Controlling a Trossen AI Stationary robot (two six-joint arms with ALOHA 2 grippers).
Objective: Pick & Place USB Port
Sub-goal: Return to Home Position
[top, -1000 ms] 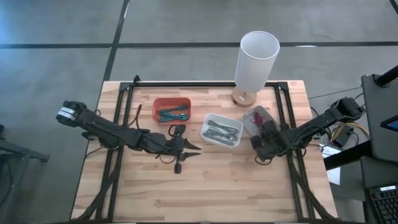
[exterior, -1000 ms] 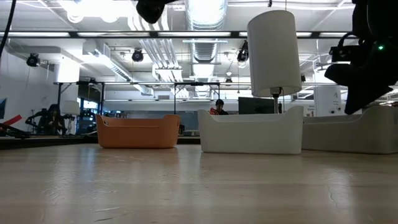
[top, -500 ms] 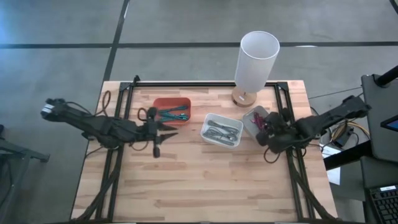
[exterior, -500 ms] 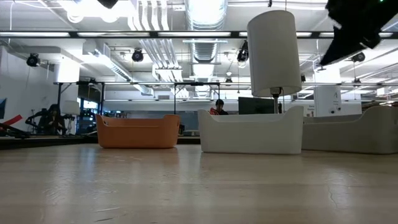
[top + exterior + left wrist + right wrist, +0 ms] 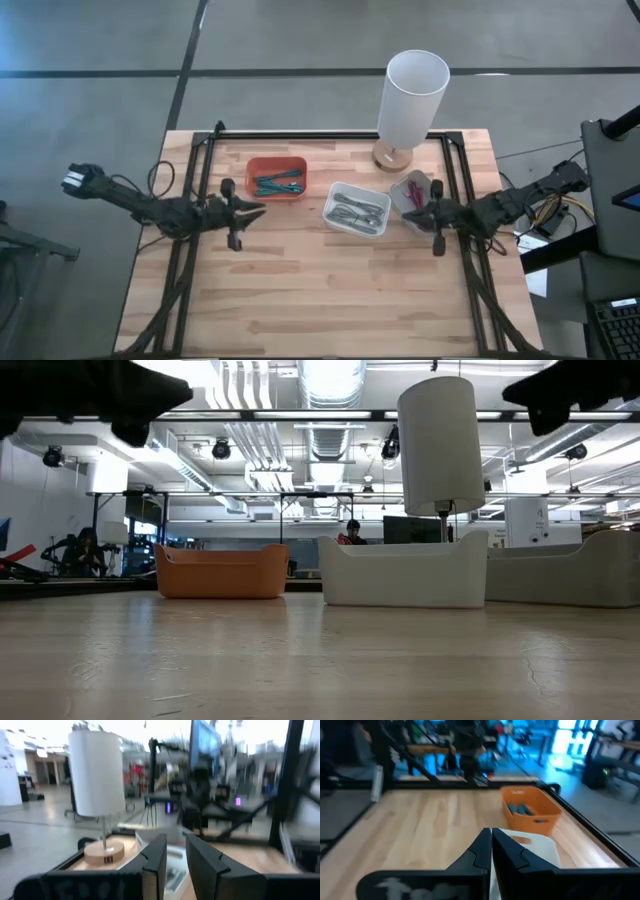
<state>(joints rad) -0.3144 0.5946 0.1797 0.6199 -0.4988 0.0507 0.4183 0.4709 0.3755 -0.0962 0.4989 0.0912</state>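
Three bins stand in a row at mid-table: an orange bin (image 5: pixel 277 177) with teal parts, a white tray (image 5: pixel 357 208) with grey parts, and a grey bin (image 5: pixel 412 190) with red parts. I cannot single out the USB port among them. My left gripper (image 5: pixel 258 208) hovers near the table's left side, just in front of the orange bin; its fingers (image 5: pixel 176 842) stand slightly apart with nothing between them. My right gripper (image 5: pixel 420 212) hovers beside the grey bin, shut (image 5: pixel 491 835) and empty. Both point roughly level toward the table's middle.
A white cylindrical lamp (image 5: pixel 415 95) on a round wooden base stands at the far edge, behind the white tray and grey bin. A black metal frame (image 5: pixel 200 150) runs along the table's far, left and right sides. The near half of the wooden table (image 5: pixel 330 300) is bare.
My left gripper has drawn back from the table's middle toward its left edge, staying slightly open. My right gripper has risen beside the grey bin, rolled, and tipped up from pointing down to about level, staying shut. The bins have kept still.
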